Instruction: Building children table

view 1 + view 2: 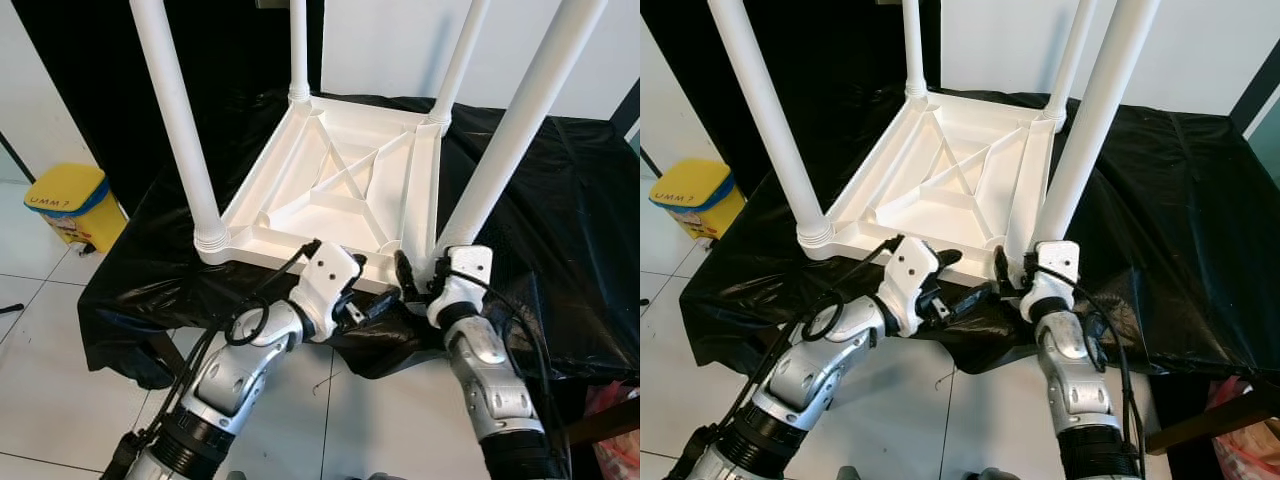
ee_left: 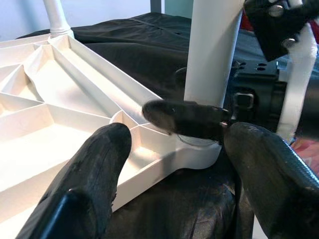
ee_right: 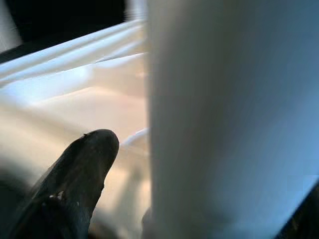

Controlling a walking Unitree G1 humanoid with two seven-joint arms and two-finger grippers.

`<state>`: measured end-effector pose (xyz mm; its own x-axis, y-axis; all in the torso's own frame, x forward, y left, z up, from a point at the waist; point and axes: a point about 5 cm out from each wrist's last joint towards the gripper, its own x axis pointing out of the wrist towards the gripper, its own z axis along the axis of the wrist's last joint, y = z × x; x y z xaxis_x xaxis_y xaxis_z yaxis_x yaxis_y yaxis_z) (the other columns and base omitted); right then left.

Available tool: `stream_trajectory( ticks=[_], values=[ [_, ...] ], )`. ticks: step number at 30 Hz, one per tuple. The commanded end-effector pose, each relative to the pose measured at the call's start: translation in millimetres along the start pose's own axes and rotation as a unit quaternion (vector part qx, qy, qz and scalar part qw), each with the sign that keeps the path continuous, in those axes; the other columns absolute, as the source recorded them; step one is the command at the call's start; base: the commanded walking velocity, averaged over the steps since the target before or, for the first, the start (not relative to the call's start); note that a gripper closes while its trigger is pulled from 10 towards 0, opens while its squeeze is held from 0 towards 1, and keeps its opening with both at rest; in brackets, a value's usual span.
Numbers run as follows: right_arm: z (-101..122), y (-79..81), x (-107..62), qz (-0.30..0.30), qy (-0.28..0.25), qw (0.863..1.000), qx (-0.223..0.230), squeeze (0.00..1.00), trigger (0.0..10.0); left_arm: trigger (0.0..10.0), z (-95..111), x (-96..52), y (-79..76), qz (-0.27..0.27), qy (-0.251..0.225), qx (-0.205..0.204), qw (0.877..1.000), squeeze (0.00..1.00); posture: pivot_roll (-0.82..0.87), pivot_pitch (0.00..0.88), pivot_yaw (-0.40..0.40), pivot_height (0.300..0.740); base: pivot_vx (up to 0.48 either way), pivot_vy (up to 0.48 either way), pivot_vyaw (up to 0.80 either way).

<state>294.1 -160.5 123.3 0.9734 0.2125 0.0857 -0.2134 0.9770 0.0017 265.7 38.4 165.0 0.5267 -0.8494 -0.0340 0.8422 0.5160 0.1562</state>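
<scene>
A white children's table (image 1: 340, 190) lies upside down on a black-covered surface, with its legs pointing up. My right gripper (image 1: 418, 272) is at the base of the near right leg (image 1: 510, 130), open around it, one finger (image 2: 184, 119) lying across the leg's foot. In the right wrist view that leg (image 3: 224, 119) stands close between the fingers (image 3: 79, 169). My left gripper (image 2: 179, 164) is open at the table's near edge, just left of that leg, with nothing between its fingers. The near left leg (image 1: 180, 130) stands upright in its corner.
The black sheet (image 1: 560, 200) hangs over the support's front edge. A yellow bin (image 1: 70, 205) sits on the tiled floor (image 1: 60, 400) to the left. A pink bag (image 1: 620, 430) shows at the lower right.
</scene>
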Motion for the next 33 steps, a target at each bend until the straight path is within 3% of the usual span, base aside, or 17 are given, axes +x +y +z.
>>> stream_trajectory(
  ticks=[1,5,7,14,15,16,18,19,27,28,33],
  values=[
    [-2,-5.8,-3.7,0.022,0.001,1.000,0.000,0.00,10.0,10.0,0,-0.2,-5.9,-0.035,0.004,-0.001,0.999,0.00,-0.02,0.067,-0.048,0.740,0.000,0.000,0.00],
    [-3,-13.5,-4.3,0.076,0.014,0.997,-0.021,0.00,10.0,10.0,0,0.0,-5.3,-0.035,0.004,-0.001,0.999,0.00,-0.02,0.067,-0.047,0.740,0.000,0.000,0.00],
    [-6,-16.6,4.5,0.117,0.031,0.992,-0.038,0.00,10.0,10.0,0,-0.1,-4.6,-0.036,0.004,0.000,0.999,0.00,-0.02,0.062,-0.041,0.740,0.000,0.000,0.00],
    [-7,-15.7,13.3,0.145,0.041,0.987,-0.049,0.00,10.0,10.0,0,-0.2,-4.3,-0.037,0.005,0.002,0.999,0.00,-0.01,0.057,-0.039,0.740,0.000,0.000,0.00],
    [-8,-13.2,17.3,0.159,0.045,0.985,-0.052,0.00,9.5,10.0,0,-0.4,-3.9,-0.037,0.005,0.003,0.999,0.00,-0.01,0.054,-0.041,0.740,0.000,0.000,0.00],
    [-9,-11.2,20.4,0.170,0.049,0.983,-0.056,0.00,4.5,10.0,0,-0.6,-3.6,-0.037,0.006,0.003,0.999,0.00,-0.01,0.053,-0.041,0.740,0.000,0.000,0.00],
    [-10,-10.6,21.9,0.182,0.051,0.980,-0.058,0.00,4.2,10.0,0,-0.8,-3.5,-0.036,0.006,0.004,0.999,0.00,0.00,0.053,-0.041,0.740,0.000,0.000,0.00],
    [-11,-10.9,22.8,0.187,0.053,0.979,-0.057,0.00,0.0,10.0,-1,-1.1,-3.7,-0.036,0.007,0.004,0.999,0.00,0.00,0.052,-0.044,0.740,0.000,0.000,0.00],
    [-15,-17.4,23.2,0.174,0.061,0.981,-0.053,0.00,0.0,10.0,-2,-2.2,-4.0,-0.036,0.012,0.010,0.999,0.00,0.00,0.051,-0.048,0.740,0.000,0.000,0.00],
    [-17,-19.1,22.4,0.163,0.065,0.983,-0.048,0.00,10.0,10.0,-2,-2.2,-4.6,-0.036,0.011,0.010,0.999,0.00,0.00,0.053,-0.051,0.740,0.000,0.000,0.00],
    [-23,-20.8,20.4,0.114,0.071,0.990,-0.039,0.00,10.0,10.0,-2,-2.1,-6.1,-0.034,0.009,0.007,0.999,0.00,0.00,0.060,-0.058,0.740,0.000,0.000,0.00]
  ],
)
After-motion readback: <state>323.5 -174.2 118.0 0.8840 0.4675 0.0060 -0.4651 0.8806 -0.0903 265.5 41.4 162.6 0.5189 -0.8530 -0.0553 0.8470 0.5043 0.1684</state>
